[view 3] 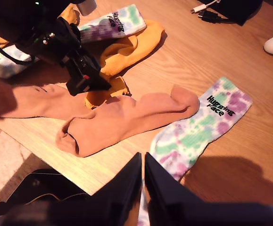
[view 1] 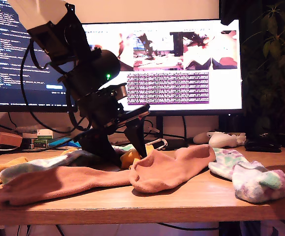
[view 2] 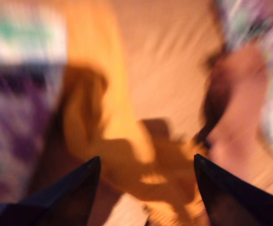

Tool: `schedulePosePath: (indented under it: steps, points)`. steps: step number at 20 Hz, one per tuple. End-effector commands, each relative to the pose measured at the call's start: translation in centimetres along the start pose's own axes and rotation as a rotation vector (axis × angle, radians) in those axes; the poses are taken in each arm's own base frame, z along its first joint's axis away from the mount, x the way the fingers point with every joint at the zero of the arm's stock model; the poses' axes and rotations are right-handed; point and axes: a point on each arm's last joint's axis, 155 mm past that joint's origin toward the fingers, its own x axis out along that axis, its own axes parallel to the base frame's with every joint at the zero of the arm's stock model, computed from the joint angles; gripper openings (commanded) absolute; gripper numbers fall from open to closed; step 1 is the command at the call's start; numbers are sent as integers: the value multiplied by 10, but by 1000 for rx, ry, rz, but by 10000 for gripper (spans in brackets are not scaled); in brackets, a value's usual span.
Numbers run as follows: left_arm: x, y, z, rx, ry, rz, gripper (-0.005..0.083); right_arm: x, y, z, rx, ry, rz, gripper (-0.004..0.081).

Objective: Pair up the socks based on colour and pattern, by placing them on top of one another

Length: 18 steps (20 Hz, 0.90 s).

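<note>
Monitors glow behind a wooden desk (view 1: 132, 201) strewn with socks.

Exterior view: first long plain salmon-pink sock (view 1: 174, 167) lies mid-desk, second long plain salmon-pink sock (view 1: 63, 182) stretches toward the exterior view's left, the two touching. Fluffy white sock with pastel green and pink blotches (view 1: 253, 177) sits at the exterior view's right; ribbed mustard-yellow sock (view 1: 130, 158) shows under a dark arm.

First wrist view: heavily blurred. My first gripper (view 2: 145, 169) has its dark fingers spread wide with nothing between them, poised over the mustard-yellow sock (view 2: 103, 94).

Second wrist view: my second gripper (view 3: 143, 179) has its fingertips pressed together, nothing visibly held, above the blotched sock (view 3: 197, 132). My first gripper (view 3: 82, 77) is down at the yellow sock (view 3: 127, 49), just beside the pink pair.

Step in hand, as I judge: grasping the yellow sock. Pinch only its fabric, clear of the pink sock edge, and lift before sliding.

Writing: "Hugging Face" printed on both blotched cuffs, including the second blotched sock (view 3: 117, 21).
</note>
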Motion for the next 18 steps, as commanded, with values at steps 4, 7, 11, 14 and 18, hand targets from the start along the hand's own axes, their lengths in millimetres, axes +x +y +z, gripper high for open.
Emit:
schedulePosePath:
  steps: [4,7,11,14,18]
  points:
    - [6,-6,3,60,-31,11,28,1,1,5,-6,-11,1,-11]
    - [1,-9,11,108,-39,9,-22,1,1,6,-7,-16,1,-11]
    - [-23,-17,29,186,-9,18,-22,1,1,6,-7,-17,1,-11]
    - [-44,-26,43,234,3,20,-22,1,1,6,-7,-17,1,-11]
    - [-68,-28,47,304,46,52,-22,1,1,6,-7,-17,1,-11]
